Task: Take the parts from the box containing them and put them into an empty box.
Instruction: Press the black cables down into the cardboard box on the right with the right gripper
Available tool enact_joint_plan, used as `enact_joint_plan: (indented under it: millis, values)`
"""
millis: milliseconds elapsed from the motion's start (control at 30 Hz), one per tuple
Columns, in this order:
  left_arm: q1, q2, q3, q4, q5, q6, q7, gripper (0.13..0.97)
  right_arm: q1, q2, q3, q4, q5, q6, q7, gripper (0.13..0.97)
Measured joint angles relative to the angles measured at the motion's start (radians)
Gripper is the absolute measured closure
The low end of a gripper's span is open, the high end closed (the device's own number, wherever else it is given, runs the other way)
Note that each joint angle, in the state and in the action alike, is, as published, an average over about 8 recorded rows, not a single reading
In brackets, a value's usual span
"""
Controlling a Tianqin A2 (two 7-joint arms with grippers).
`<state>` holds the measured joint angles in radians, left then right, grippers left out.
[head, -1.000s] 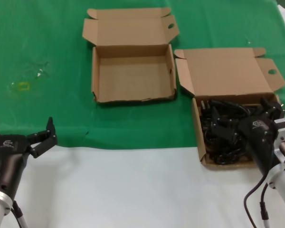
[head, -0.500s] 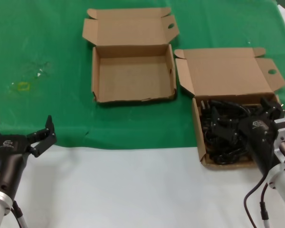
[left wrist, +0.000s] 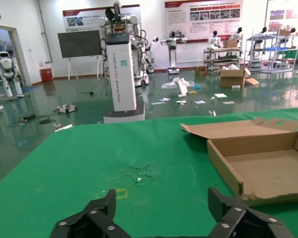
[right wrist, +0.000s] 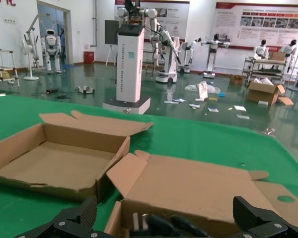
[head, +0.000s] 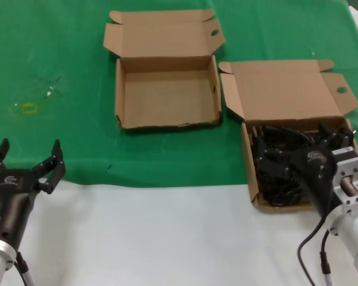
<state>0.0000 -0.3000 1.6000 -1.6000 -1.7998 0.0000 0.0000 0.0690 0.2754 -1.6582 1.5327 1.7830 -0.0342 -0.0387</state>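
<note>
The box containing the parts sits at the right with its lid folded back. Black power cords lie bundled inside; a plug with two prongs shows in the right wrist view. My right gripper is open and empty, low over these cords, its fingers spread wide. The empty box stands open to the left of it, farther back, also in the right wrist view and the left wrist view. My left gripper is open and empty at the near left.
A green cloth covers the far part of the table; bare white table lies near me. A small yellow mark and scuffs sit on the cloth at the left. The two boxes stand close together.
My right gripper has shifted a little left and forward over the cords. My left gripper has started to close, its fingers drawing a little together.
</note>
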Motion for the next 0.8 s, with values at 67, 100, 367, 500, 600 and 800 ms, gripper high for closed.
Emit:
enact_joint_plan:
  millis: [67,100,367,500,600,800]
  values:
    - [0.0,0.0,0.0,0.0,0.0,0.0,0.0,0.377,0.004,0.012,-0.01,0.0,0.0,0.006,0.002,0.129]
    - [0.0,0.0,0.0,0.0,0.0,0.0,0.0,0.4,0.006,0.02,-0.015,0.001,0.001,0.009,0.003,0.129]
    - [0.0,0.0,0.0,0.0,0.0,0.0,0.0,0.581,0.018,0.137,-0.096,0.025,0.038,0.059,0.002,0.129]
    - [0.0,0.0,0.0,0.0,0.0,0.0,0.0,0.692,0.035,0.229,-0.173,0.042,0.099,0.097,-0.008,0.129]
    - [0.0,0.0,0.0,0.0,0.0,0.0,0.0,0.732,0.063,0.316,-0.249,0.058,0.157,0.118,-0.014,0.129]
    - [0.0,0.0,0.0,0.0,0.0,0.0,0.0,0.85,0.169,0.521,-0.434,0.093,0.257,0.111,-0.001,0.129]
